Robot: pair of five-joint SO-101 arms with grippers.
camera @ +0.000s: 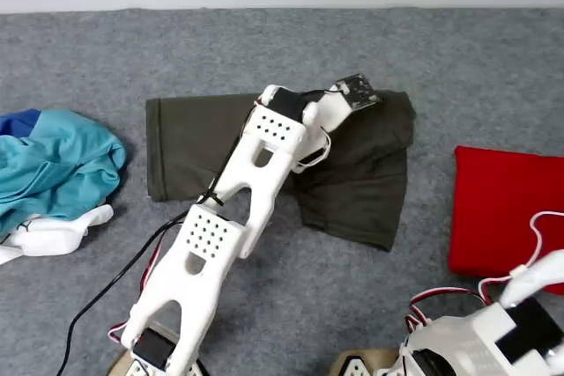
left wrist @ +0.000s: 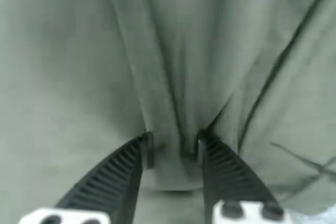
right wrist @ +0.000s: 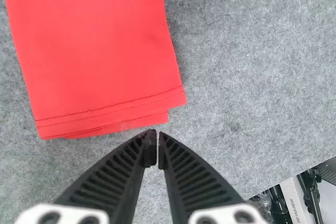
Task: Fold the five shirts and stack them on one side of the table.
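Note:
A dark olive shirt [camera: 361,173] lies partly folded in the middle of the grey table. My left arm stretches over it, and my left gripper [left wrist: 173,148] is part open around a ridge of the olive shirt [left wrist: 173,77] near its far right part. A folded red shirt [camera: 502,209] rests at the right edge. My right gripper [right wrist: 157,148] is shut and empty, hovering just off the hem of the red shirt [right wrist: 94,45]. A crumpled teal shirt [camera: 53,165] with a blue one [camera: 18,121] and a white one [camera: 53,235] lies at the left.
The grey felt table cover [camera: 352,305] is bare in front between the two arm bases. A black cable [camera: 115,283] runs along my left arm. The table's edge and hardware [right wrist: 294,198] show in the right wrist view.

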